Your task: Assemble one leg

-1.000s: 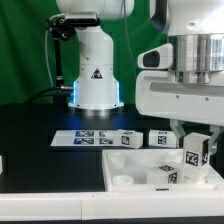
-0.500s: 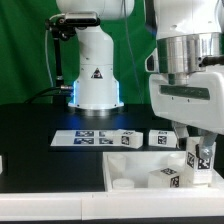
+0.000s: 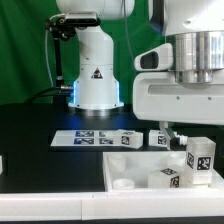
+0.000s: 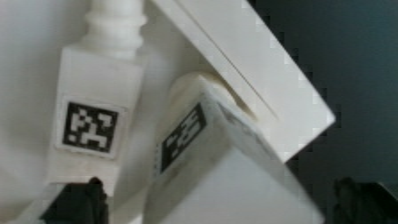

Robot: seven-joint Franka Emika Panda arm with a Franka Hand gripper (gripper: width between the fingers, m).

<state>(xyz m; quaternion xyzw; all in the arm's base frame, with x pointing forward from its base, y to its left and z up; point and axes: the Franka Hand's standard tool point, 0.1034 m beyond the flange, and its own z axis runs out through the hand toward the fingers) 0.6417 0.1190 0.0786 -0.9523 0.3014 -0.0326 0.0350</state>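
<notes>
Leg (image 3: 200, 158) — squarish white plastic post, tag-faced — stands upright on the flat white panel (image 3: 135, 163); tool (image 4: 222, 205) hangs above, fingers (image 4: 80, 200) spread.

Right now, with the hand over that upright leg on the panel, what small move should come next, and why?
Probably closing the fingers on the leg to turn it further. The hand is wide open and grips nothing, while the leg stands upright on the white panel just beneath it, so closing the fingers should grip the leg for another turn.
</notes>
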